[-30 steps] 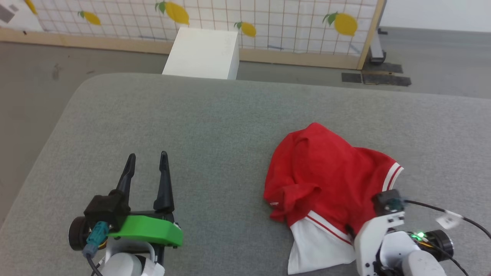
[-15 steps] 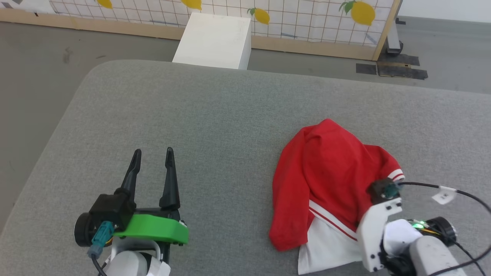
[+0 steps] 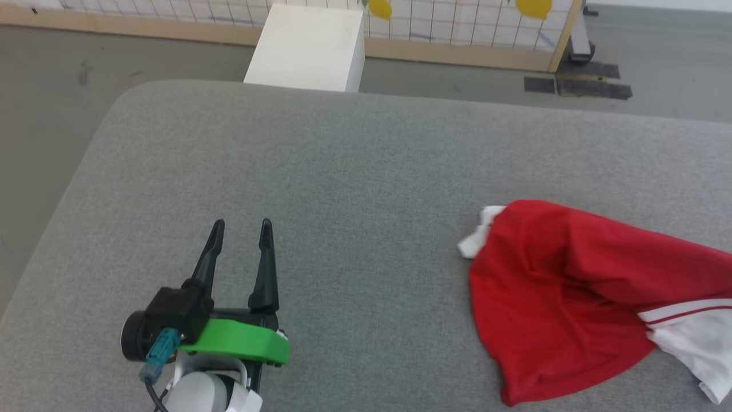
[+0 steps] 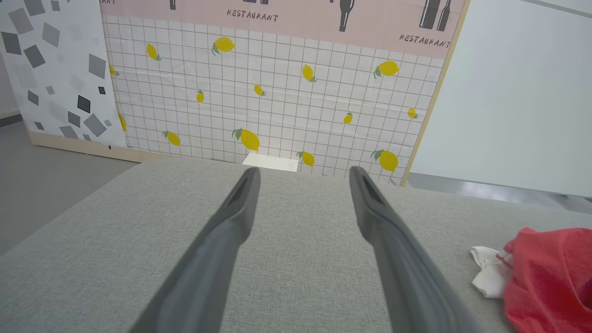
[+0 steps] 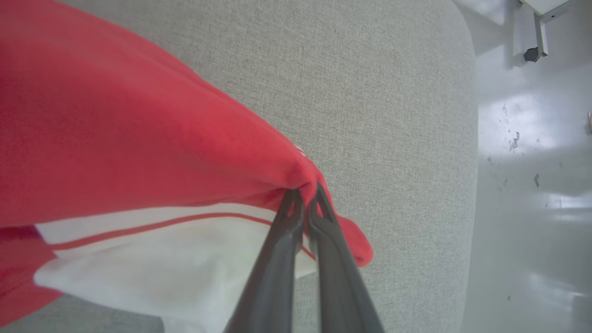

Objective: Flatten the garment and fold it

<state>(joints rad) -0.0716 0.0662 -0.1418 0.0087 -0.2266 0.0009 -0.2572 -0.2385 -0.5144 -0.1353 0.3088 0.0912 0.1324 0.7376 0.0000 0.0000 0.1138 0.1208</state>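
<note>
The garment (image 3: 572, 286) is a red T-shirt with white sleeves and striped trim, bunched and stretched out toward the right edge of the head view on the grey padded table (image 3: 354, 171). A white sleeve (image 3: 477, 234) pokes out at its left end. My right gripper (image 5: 305, 194) is shut on a pinch of the garment's red cloth (image 5: 138, 138), which hangs taut from its fingertips above the table. My left gripper (image 3: 240, 229) stands open over bare table at the lower left, well apart from the garment (image 4: 550, 277), nothing between its fingers.
A white box (image 3: 306, 48) stands on the floor beyond the table's far edge, before a lemon-patterned tiled panel (image 4: 277, 92). In the right wrist view the table's rounded edge (image 5: 467, 138) drops to glossy grey floor (image 5: 532, 185).
The right gripper closed on the garment, then lifted and dragged it rightward, stretching it out; the right arm left the head view. The head camera shifted. The left gripper stayed open.
</note>
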